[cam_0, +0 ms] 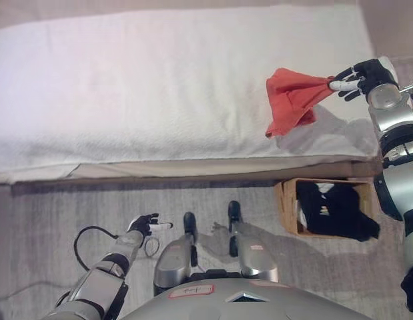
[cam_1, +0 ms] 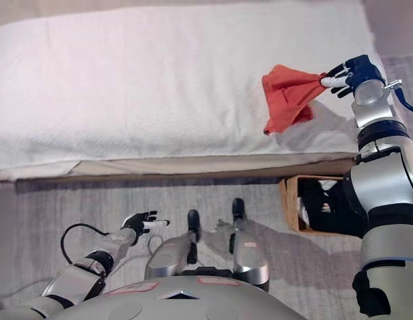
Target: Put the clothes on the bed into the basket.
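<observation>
Right hand (cam_0: 366, 77) fingers are pinching the red cloth (cam_0: 293, 99) above the bed (cam_0: 126, 87) — basket (cam_0: 286, 200) below already holding dark clothes — left hand (cam_0: 145, 225) hanging open.

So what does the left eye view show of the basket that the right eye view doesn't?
Only the left eye view shows the whole basket opening, with dark and white clothes inside. Only the right eye view has the right arm covering the right edge of the basket, leaving most of it visible. Both show the right robot hand pinching the red cloth above the bed, and the left robot hand open over the floor.
</observation>
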### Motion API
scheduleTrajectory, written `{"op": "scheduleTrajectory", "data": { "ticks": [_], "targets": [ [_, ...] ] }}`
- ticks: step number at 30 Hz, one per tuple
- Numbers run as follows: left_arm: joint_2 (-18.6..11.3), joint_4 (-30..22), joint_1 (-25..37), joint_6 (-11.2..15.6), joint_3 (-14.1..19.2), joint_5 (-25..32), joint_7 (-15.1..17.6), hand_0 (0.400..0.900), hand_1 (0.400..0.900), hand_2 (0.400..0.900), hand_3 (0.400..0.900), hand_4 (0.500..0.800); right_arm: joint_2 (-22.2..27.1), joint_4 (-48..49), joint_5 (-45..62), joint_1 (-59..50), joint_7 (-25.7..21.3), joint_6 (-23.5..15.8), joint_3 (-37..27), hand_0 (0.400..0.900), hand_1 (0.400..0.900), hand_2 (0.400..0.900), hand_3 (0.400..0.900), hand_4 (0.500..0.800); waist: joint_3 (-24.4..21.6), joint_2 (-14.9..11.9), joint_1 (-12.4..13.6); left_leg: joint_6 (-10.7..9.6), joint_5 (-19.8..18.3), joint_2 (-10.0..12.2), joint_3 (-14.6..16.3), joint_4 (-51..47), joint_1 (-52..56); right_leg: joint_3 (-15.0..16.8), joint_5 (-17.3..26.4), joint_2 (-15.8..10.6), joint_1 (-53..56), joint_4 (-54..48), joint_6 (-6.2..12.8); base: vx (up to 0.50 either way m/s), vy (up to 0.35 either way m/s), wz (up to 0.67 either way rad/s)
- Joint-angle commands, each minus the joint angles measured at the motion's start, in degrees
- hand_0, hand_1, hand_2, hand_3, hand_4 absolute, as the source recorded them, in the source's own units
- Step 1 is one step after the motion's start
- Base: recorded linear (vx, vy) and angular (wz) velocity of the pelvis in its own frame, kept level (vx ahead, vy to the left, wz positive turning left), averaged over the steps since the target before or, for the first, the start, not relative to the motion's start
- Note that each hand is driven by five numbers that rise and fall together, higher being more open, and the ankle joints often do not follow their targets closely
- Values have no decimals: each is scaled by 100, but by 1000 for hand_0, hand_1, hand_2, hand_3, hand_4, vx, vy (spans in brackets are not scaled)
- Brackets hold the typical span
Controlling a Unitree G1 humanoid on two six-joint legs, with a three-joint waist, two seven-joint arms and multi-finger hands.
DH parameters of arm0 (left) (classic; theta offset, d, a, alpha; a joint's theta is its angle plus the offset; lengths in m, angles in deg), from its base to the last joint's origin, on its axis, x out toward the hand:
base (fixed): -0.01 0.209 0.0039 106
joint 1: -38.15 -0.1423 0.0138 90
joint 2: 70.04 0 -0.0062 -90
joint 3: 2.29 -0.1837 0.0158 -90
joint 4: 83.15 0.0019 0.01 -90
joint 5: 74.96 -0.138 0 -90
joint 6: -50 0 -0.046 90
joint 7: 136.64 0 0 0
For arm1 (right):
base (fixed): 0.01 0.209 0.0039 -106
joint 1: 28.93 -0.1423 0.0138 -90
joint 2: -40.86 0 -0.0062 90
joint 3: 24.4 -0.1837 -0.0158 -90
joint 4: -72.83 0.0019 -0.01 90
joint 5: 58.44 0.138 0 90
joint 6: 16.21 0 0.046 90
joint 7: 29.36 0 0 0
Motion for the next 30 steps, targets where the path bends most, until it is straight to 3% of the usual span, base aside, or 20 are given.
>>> {"op": "scheduleTrajectory", "data": {
  "ticks": [1,17,30],
  "targets": [
    [-331,485,-82,-34,25,-118,36,900,900,900,900,800,675,-111,-189,-373,-118,-186,424,400,400,400,400,500,-686,-166,-57,-95,-800,100,118,202,281,263,-394,-258,74,110,378,32,47,-54],
    [-598,463,-273,-64,294,-271,43,900,900,900,900,800,1666,-230,-324,-219,-9,-143,281,400,400,400,400,500,-997,-116,-448,128,-1245,-5,965,541,812,960,-187,-71,153,206,648,-9,44,-36],
    [-665,416,-307,-64,373,-321,36,900,900,900,900,800,2010,-337,-436,14,60,-88,149,400,400,400,400,500,-937,10,-606,195,-1305,-52,1168,543,916,1083,-50,-30,85,191,729,-28,5,-13]
  ]
}}
